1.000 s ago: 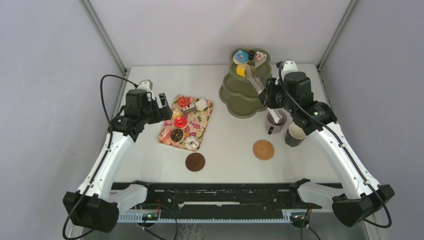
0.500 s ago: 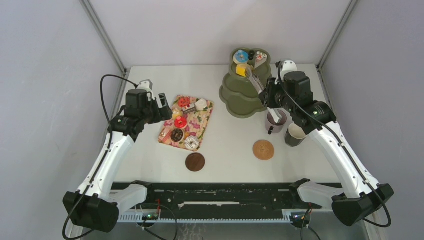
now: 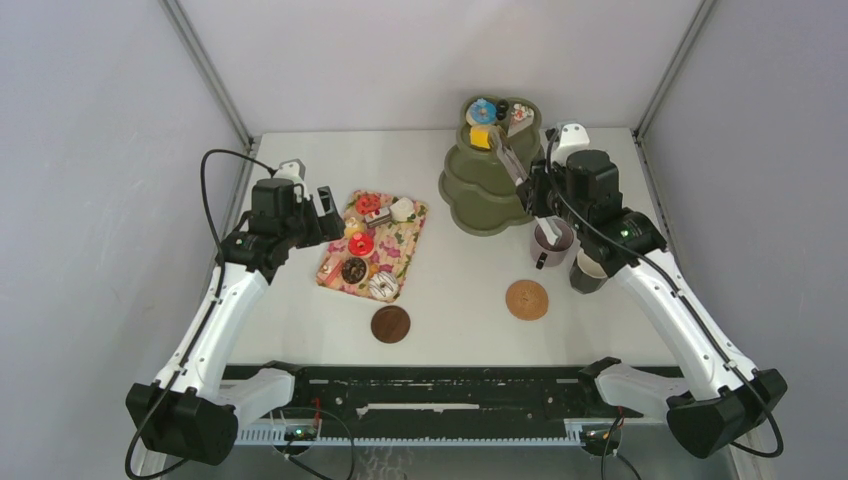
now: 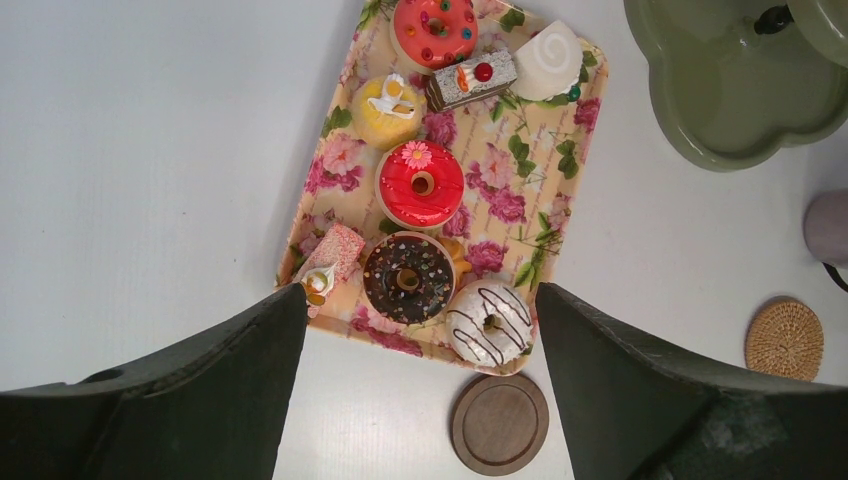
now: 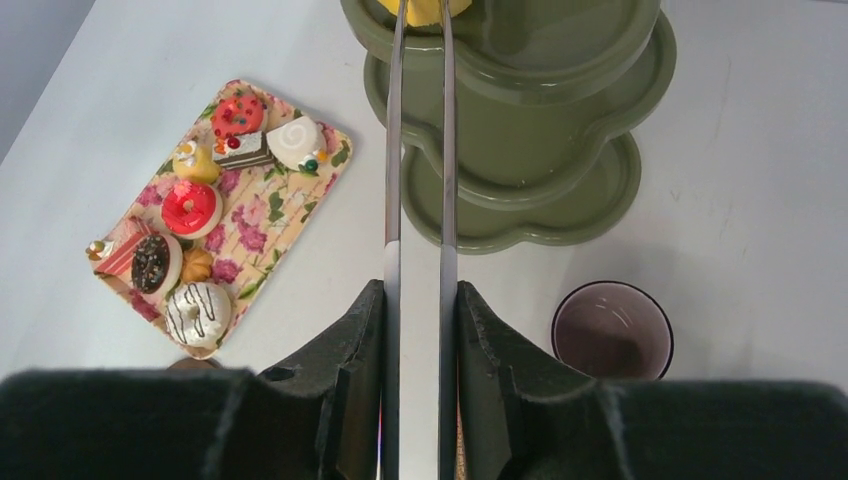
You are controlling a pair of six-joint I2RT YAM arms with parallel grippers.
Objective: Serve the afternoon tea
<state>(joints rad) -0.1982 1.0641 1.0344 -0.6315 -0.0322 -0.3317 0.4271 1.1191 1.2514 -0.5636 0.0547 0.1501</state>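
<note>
My right gripper [image 3: 535, 195] [image 5: 420, 290] is shut on the long metal tongs [image 5: 393, 150]. The tongs' tips pinch the yellow cube [image 3: 481, 138] [image 5: 421, 10] at the top tier of the green tiered stand [image 3: 478, 192] [image 5: 520, 130]. A blue donut [image 3: 483, 110] and a cake slice [image 3: 520, 114] also lie on that tier. The mauve mug [image 3: 552, 240] [image 5: 612, 330] and the dark green mug [image 3: 590, 270] stand under my right arm. My left gripper [image 3: 325, 213] [image 4: 420, 300] is open and empty above the near end of the floral tray [image 3: 405, 248] [image 4: 545, 215], which holds several pastries.
A dark wooden coaster [image 3: 390, 324] [image 4: 499, 423] lies just in front of the tray. A wicker coaster [image 3: 527, 299] [image 4: 784, 340] lies in front of the mauve mug. Grey walls close in the table at the left, right and back.
My right gripper has hardly moved, keeping the tongs and yellow cube at the top tier. The left arm has not moved.
</note>
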